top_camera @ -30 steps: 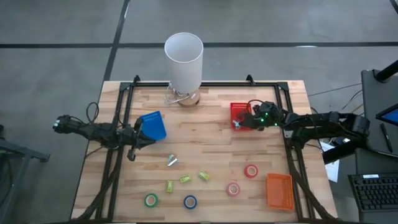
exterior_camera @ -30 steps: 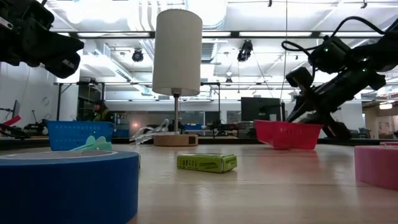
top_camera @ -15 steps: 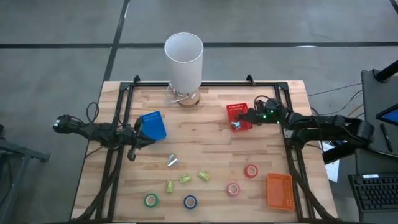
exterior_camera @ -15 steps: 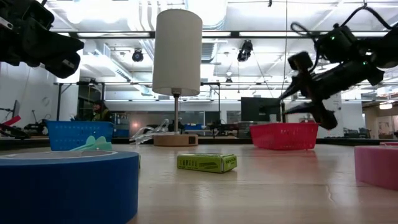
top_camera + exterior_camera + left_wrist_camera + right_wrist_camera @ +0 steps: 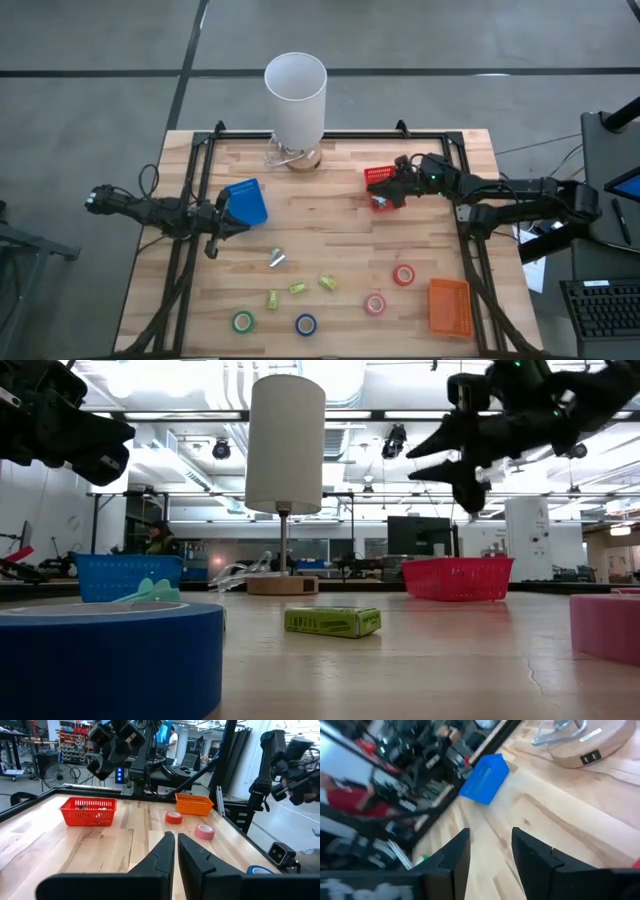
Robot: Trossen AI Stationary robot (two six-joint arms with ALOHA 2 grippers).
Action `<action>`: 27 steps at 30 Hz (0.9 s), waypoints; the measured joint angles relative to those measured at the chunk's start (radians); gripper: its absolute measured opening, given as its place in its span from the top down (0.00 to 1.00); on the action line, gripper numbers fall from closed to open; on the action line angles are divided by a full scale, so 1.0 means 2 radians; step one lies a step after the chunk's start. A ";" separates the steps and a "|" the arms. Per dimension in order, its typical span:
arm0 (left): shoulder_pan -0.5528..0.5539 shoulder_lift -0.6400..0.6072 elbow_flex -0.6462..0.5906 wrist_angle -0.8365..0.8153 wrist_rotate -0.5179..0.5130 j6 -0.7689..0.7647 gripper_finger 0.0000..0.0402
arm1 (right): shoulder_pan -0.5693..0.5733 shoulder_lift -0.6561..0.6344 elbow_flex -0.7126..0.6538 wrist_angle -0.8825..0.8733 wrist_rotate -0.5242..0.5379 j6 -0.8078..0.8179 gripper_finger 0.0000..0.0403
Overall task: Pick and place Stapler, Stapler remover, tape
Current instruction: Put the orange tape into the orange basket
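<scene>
My right gripper [image 5: 392, 188] hangs open and empty above the red basket [image 5: 378, 180]; it also shows in the low view [image 5: 440, 470]. A small pale object [image 5: 380, 201] lies in that basket; I cannot tell whether it is the stapler. A small pale stapler remover [image 5: 277, 259] lies mid-table. The tape rolls lie flat near the front edge: red [image 5: 404, 274], pink [image 5: 375, 303], blue [image 5: 306, 324] and green [image 5: 243, 322]. My left gripper [image 5: 228, 212] waits shut beside the blue basket [image 5: 246, 201].
A white lamp [image 5: 295, 92] stands on its wooden base at the far edge. An orange basket [image 5: 449, 306] sits at the front right. Three yellow-green blocks [image 5: 298, 288] lie between the remover and the tape rolls. Bare wood lies mid-table, between the baskets and the remover.
My right gripper has risen out of the red basket to well above its rim, rolling about its own axis as it went. The basket has shifted slightly to the left and turned a little.
</scene>
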 joint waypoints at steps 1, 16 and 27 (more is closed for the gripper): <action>0.000 0.000 0.000 0.000 0.000 0.000 0.94 | 0.007 0.006 0.010 -0.012 0.005 -0.014 0.67; 0.000 0.000 0.000 0.000 0.000 0.000 0.94 | 0.124 0.072 0.125 -0.195 0.033 -0.105 0.69; 0.000 0.000 0.000 0.000 0.000 0.000 0.94 | 0.245 0.089 0.198 -0.503 0.123 -0.026 0.70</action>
